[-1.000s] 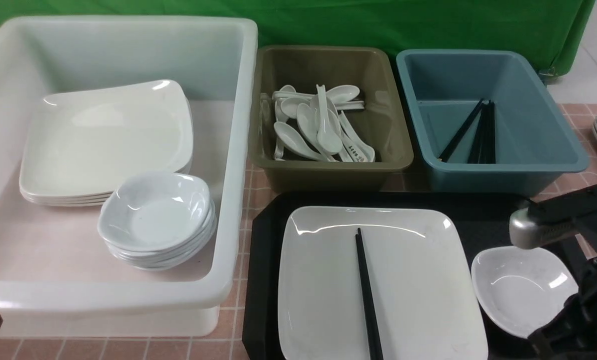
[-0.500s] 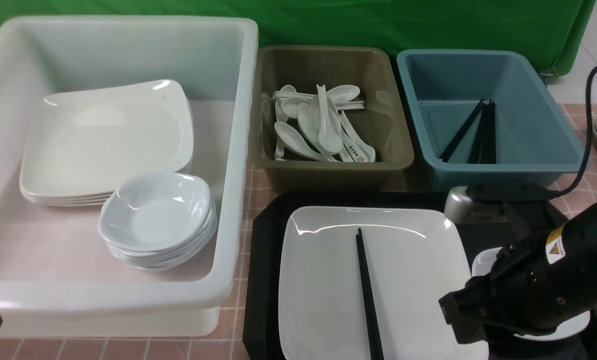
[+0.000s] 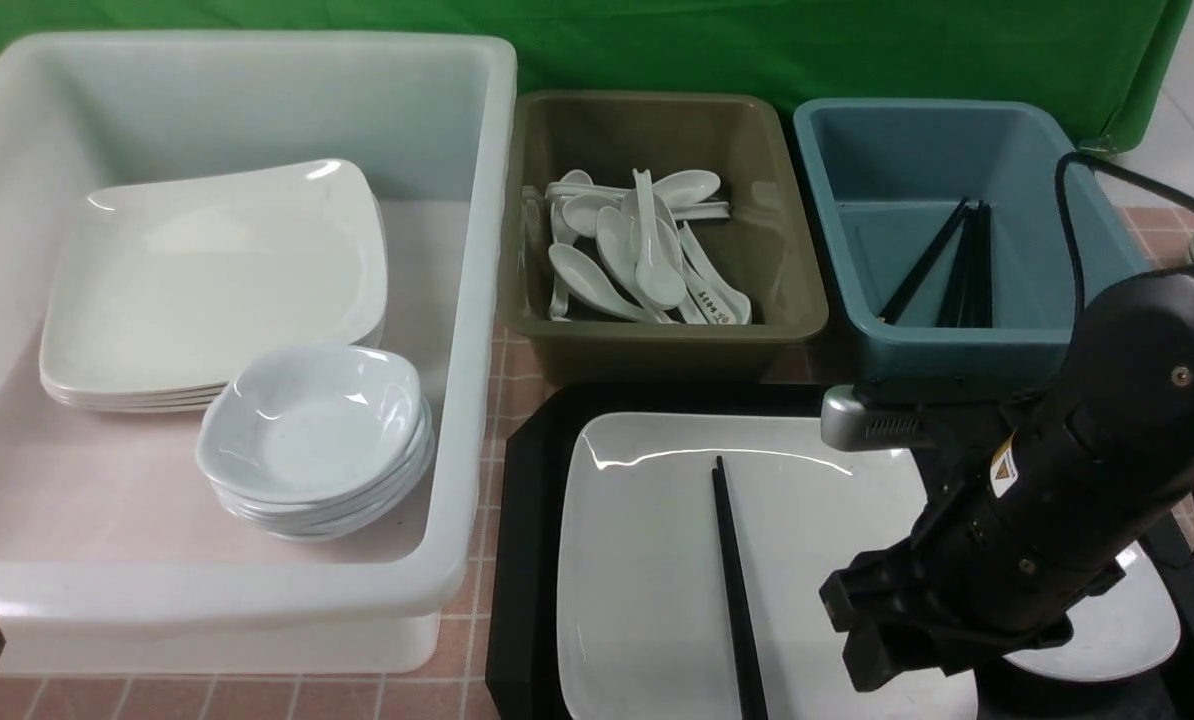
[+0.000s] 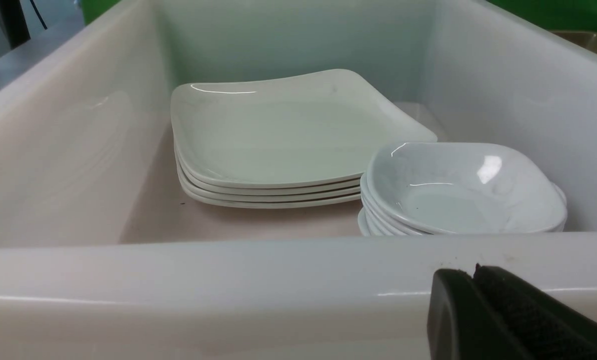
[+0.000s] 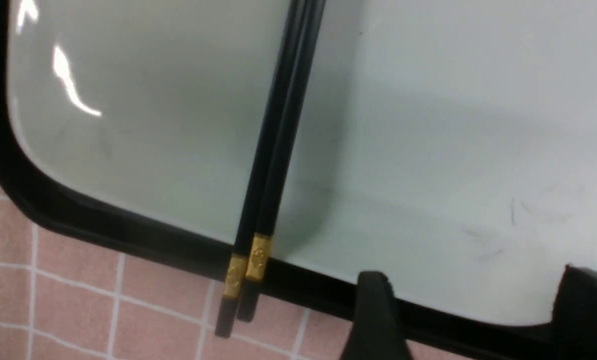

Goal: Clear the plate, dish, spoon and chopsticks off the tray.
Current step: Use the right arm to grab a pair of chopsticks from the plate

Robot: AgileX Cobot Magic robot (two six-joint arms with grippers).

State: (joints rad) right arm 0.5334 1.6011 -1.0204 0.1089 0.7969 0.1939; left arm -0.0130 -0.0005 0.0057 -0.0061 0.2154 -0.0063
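Though crowded at the back, easy enough to read. Along the far side of the tiled bench [image 3: 257,700], three tubs in a row. On the left, a big white tub [image 3: 477,300] with a stack of square plates [image 3: 207,280] and a stack of small dishes [image 3: 312,430]. In the middle, an olive tub [image 3: 657,335] of white spoons [image 3: 637,250]. On the right, a blue tub [image 3: 917,355] with other black chopsticks [image 3: 967,265] leaning inside. Just in front of the olive and blue tubs, the black tray [image 3: 522,560]. In the way in the front view: the right arm [image 3: 1087,470], low over the tray's right side, hiding the plate's far right corner and most of the dish.

As for the right claw [image 5: 478,320]: fingers wide apart, nothing between them, poised at the plate's near rim; touching it or not, cannot tell. As for the left claw [image 4: 478,300]: fingers pressed together, holding nothing, just outside the white tub's near wall.

On the tray, the plate [image 3: 647,560]: large, glossy white, square with rounded corners. Lengthwise down its middle, the chopsticks [image 3: 732,580]: thin, black, side by side, gold bands near the thick ends. Those ends jut past the plate's rim and the tray's rim, over the pink tiles. Just right of the plate, also on the tray, the dish [image 3: 1127,630]: small, greyish white, only its right part in sight.
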